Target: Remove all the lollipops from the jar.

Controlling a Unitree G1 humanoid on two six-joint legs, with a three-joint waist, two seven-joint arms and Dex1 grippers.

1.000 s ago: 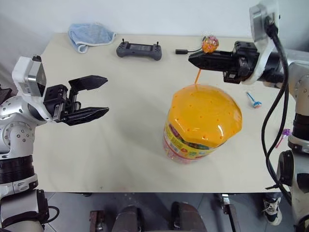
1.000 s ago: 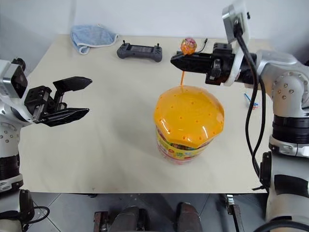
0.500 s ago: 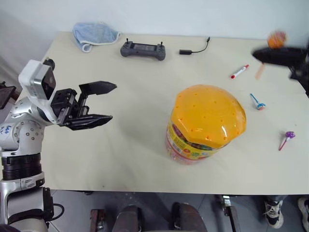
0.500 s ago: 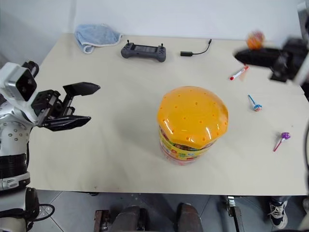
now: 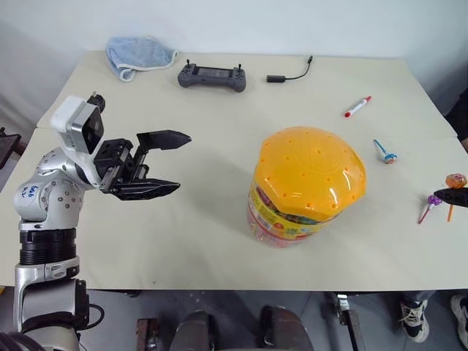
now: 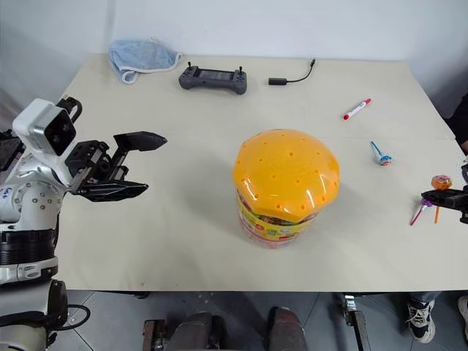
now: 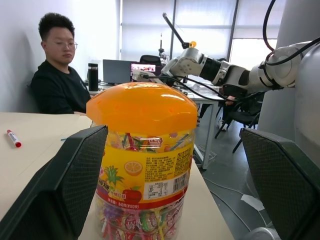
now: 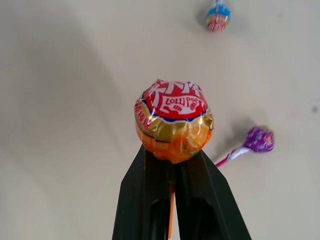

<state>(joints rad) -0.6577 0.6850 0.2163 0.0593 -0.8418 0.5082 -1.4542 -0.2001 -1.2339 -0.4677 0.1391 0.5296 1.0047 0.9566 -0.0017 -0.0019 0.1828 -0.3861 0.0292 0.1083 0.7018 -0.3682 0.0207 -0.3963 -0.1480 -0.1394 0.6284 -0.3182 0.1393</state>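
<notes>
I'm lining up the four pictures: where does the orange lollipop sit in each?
Left eye view: orange lollipop at the right edge, in the right tool.
Right eye view: right edge, beside the purple lollipop.
Left wrist view: I cannot make it out.
Right wrist view: centre, clamped.
Shared landmark: the purple lollipop.
</notes>
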